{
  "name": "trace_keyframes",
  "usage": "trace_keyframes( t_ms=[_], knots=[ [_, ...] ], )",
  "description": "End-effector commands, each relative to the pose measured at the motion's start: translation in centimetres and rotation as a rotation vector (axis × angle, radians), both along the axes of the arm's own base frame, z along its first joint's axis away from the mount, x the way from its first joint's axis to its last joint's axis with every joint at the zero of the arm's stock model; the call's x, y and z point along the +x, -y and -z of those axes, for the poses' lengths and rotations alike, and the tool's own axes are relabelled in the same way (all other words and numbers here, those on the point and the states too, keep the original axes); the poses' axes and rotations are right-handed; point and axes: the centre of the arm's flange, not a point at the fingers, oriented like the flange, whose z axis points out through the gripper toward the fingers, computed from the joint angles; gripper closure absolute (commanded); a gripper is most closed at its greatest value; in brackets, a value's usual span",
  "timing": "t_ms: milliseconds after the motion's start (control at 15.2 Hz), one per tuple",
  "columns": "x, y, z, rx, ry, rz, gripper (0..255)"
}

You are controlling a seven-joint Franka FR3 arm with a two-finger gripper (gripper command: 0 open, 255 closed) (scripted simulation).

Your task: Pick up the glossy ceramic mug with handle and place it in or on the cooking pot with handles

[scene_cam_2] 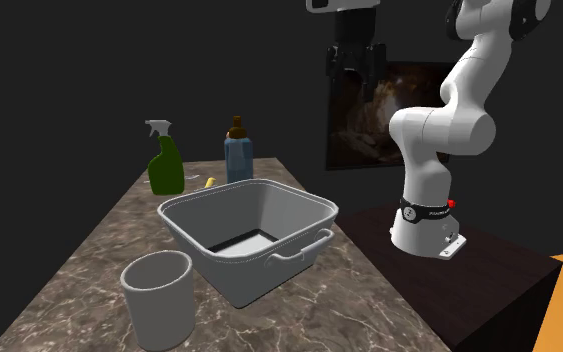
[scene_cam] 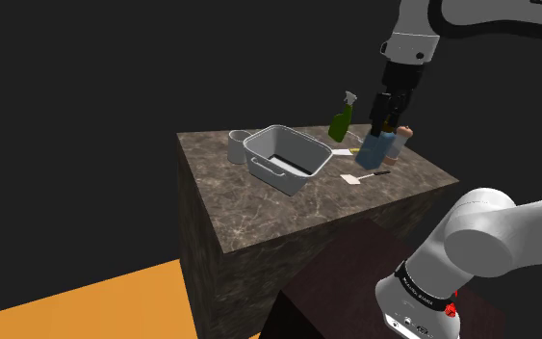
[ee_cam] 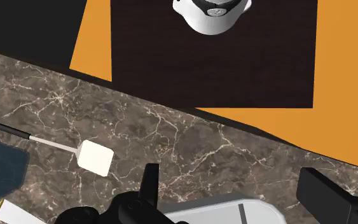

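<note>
Table [scene_cam: 259,217]: dark veined stone pattern; dark stand [scene_cam: 346,279] at its near right in the shoulder view.
Mug [scene_cam: 238,146]: pale grey, upright, standing on the table just beside the pot's left far corner in the shoulder view; its handle cannot be made out. In the second exterior view the mug [scene_cam_2: 158,297] is nearest the camera.
Pot [scene_cam: 297,146]: grey, rectangular, loop handles at its ends, mid-table.
Green spray bottle [scene_cam: 342,120] and blue bottle [scene_cam: 375,146]: far right end of the table.
White spatula [ee_cam: 95,156]: flat on the table, near the blue bottle.
Jaws: black, spread apart, holding nothing, high above the table's robot side near the pot, well apart from the mug.
</note>
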Motion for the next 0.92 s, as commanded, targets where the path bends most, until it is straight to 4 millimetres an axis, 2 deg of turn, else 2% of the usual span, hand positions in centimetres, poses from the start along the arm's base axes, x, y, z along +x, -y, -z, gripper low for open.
trace_keyframes(
  t_ms=[0,858],
  knots=[
    [0.0,0.0,0.0,0.000,0.000,0.000,0],
    [13.9,-4.4,7.7,0.014,0.043,0.013,0]
  ],
)
